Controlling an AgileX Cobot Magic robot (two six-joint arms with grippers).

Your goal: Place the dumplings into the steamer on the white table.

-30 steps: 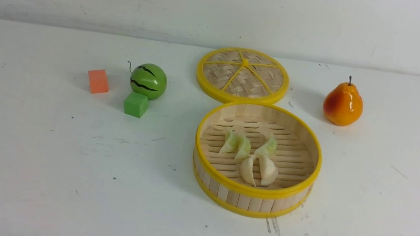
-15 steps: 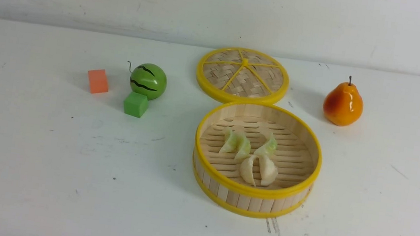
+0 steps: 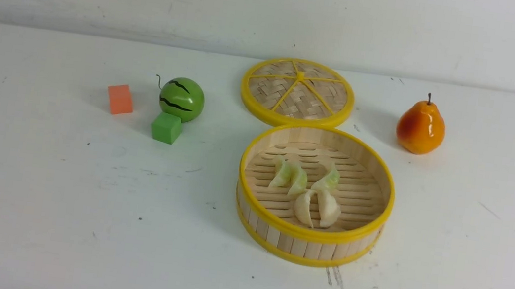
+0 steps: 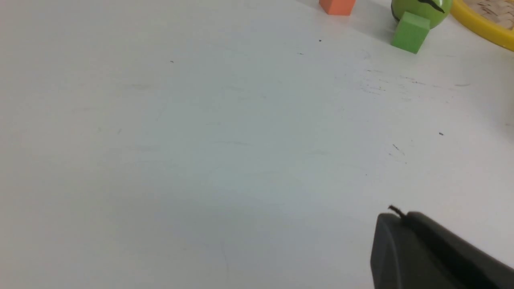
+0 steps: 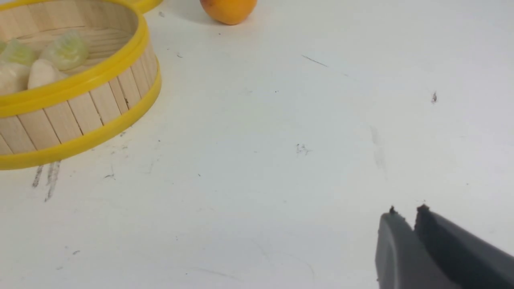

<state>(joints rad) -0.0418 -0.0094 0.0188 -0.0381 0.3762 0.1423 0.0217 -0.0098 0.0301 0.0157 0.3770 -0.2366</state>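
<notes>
The steamer (image 3: 306,246) stands right of centre on the white table (image 3: 78,220). On its slatted floor lie several dumplings: three pale green ones (image 3: 289,174) (image 3: 329,178) at the back and two cream ones (image 3: 303,209) (image 3: 329,208) in front. The right wrist view shows the steamer (image 5: 80,116) with a green dumpling (image 5: 65,51) and a cream one (image 5: 40,73) inside. My right gripper (image 5: 406,212) hovers over bare table, well away from the steamer, its tips a narrow gap apart and empty. My left gripper (image 4: 401,217) is shut and empty over bare table. Neither arm appears in the front view.
The flat woven lid (image 3: 297,92) lies just behind the steamer. An orange pear (image 3: 420,126) stands at the back right. At the back left are a green striped melon ball (image 3: 182,99), a green cube (image 3: 166,127) and an orange cube (image 3: 120,99).
</notes>
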